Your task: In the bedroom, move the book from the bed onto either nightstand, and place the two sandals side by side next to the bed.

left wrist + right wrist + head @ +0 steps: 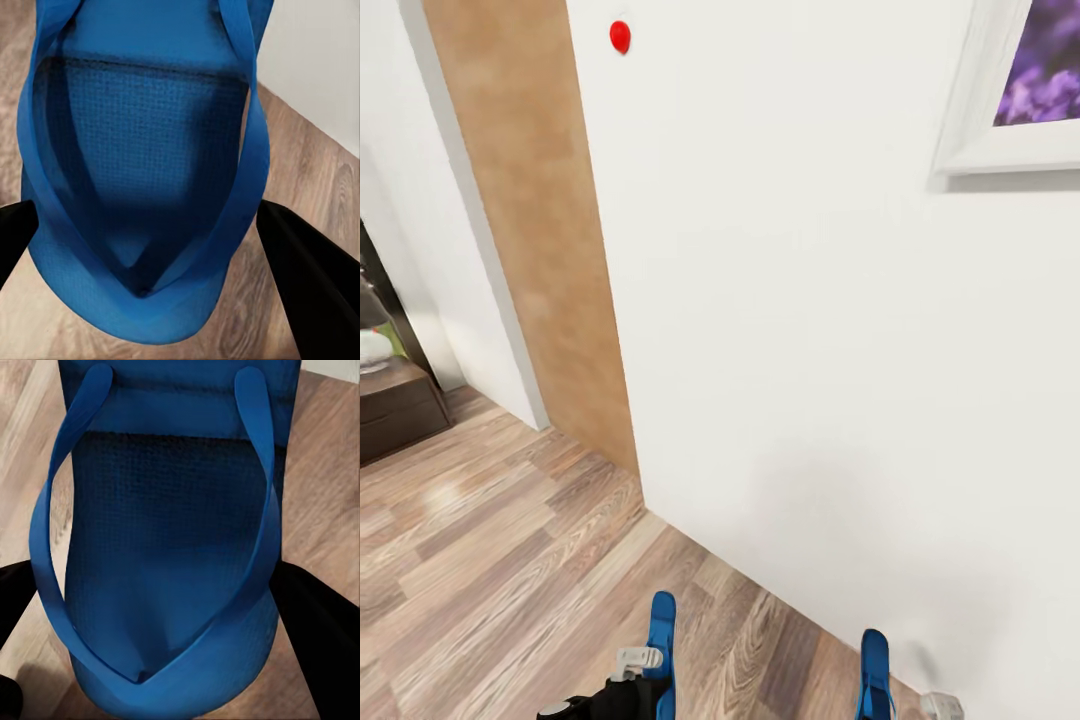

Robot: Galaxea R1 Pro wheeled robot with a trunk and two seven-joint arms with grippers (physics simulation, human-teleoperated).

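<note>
Left gripper (150, 247) clamps one sandal (142, 165). Right gripper (157, 622) clamps the other sandal (165, 547). Both held edge-up over wood floor (490, 560), near white wall (810, 350).

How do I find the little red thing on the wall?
Start at the big white wall that fills most of the head view. Move to its left edge, where a tall tan wooden panel runs from the floor up. The red knob sits high on the white wall just beside that panel; it is small, round and the only red thing there, unlike the purple picture far to the right.
</note>
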